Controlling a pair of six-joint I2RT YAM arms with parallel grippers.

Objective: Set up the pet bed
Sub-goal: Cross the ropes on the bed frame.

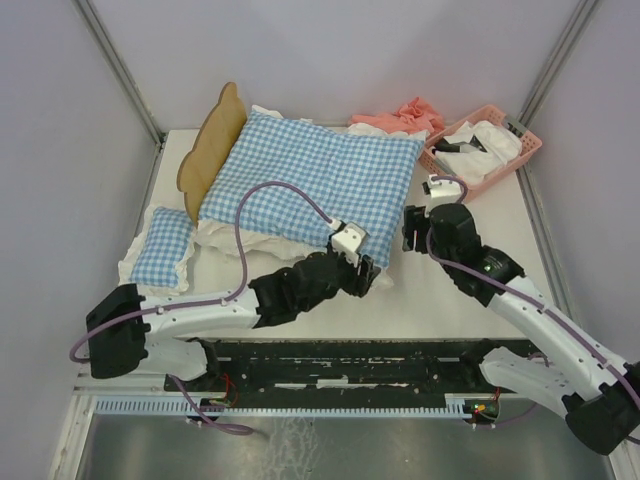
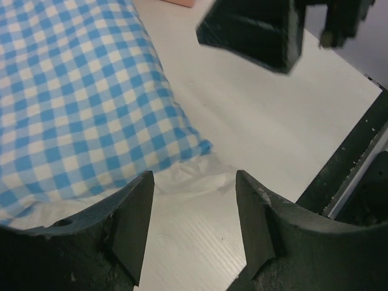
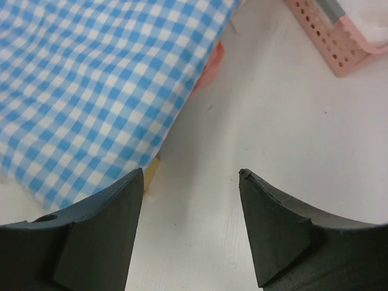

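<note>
Both pincers stand spread, holding nothing. The left gripper [image 2: 194, 182] hangs just off the near corner of the big checked cushion [image 1: 310, 170]. The right gripper [image 3: 191, 176] hovers beside the cushion's right edge. The cushion lies over the pet bed [image 1: 213, 148] and hides all but the wavy headboard at the back left, so the padding looks laid. A small checked pillow [image 1: 160, 248] waits to the left, likely next.

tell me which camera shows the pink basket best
Top external: the whole pink basket shows at the far right, with white items inside. The right wrist view catches only one perforated corner. The left wrist view has just a pink sliver at its top edge, too little to identify.
</note>
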